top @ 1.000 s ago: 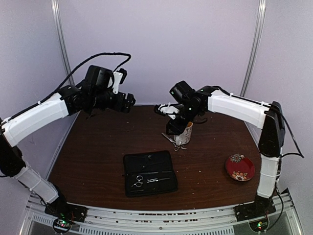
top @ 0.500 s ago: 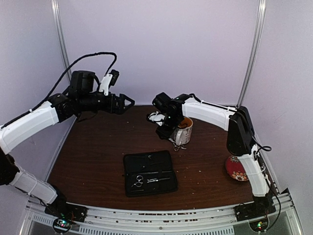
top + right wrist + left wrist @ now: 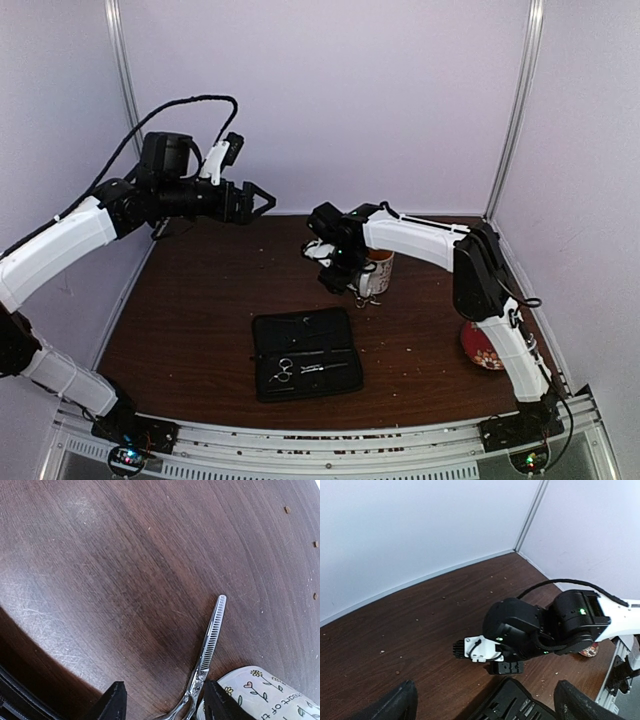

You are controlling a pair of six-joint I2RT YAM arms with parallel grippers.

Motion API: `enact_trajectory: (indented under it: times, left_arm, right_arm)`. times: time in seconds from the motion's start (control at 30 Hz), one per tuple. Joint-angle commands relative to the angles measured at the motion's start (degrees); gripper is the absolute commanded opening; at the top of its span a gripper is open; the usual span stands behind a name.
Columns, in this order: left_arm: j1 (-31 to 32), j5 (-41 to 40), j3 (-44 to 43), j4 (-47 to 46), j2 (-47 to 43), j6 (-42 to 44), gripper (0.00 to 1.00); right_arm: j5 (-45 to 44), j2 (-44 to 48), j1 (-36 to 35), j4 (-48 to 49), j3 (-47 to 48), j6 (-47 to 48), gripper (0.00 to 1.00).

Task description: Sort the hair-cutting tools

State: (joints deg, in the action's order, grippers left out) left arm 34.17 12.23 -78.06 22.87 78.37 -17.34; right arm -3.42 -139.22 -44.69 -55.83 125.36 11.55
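A silver pair of scissors with a toothed blade (image 3: 209, 645) lies flat on the table beside the white patterned mug (image 3: 260, 695); it also shows in the top view (image 3: 360, 293). My right gripper (image 3: 167, 702) is open and low over it, and the scissors' pivot lies between the fingers close to the right finger (image 3: 220, 702). A second silver pair of scissors (image 3: 280, 372) lies in the open black case (image 3: 305, 352). My left gripper (image 3: 258, 200) is open and empty, held high over the table's back left. I cannot make out the black clips.
The mug (image 3: 380, 270) stands right behind my right gripper (image 3: 338, 272). The red floral plate (image 3: 488, 345) sits at the right edge, partly behind the right arm. The left wrist view shows my right gripper (image 3: 515, 640) and the case's corner (image 3: 515, 705).
My right gripper has swung left and down from above the mug to just over the scissors on the table. My left arm has shifted slightly and stays raised.
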Motion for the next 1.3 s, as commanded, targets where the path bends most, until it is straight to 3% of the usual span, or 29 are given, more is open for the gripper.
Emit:
enact_trajectory:
  times: [0.0, 0.5, 0.9, 1.27]
  left_arm:
    - [-0.15, 8.58, -0.66, -1.7, 1.58, -1.02, 0.98]
    - [-0.11, 13.77, -1.27, -2.13, 2.78, -0.23, 0.93]
    - [-0.16, 15.72, -1.31, -2.35, 2.75, 0.03, 0.89]
    - [-0.14, 16.44, -1.3, -2.5, 4.03, 0.7, 0.85]
  right_arm:
    - [0.42, -1.68, 1.05, -0.15, 2.19, -1.02, 0.54]
    - [0.51, -6.3, 2.94, 0.88, 7.47, -2.98, 0.57]
    - [6.1, -5.69, 3.96, -1.58, 7.45, -4.28, 0.52]
    - [2.24, -0.12, 2.69, -1.37, -2.17, -3.0, 0.48]
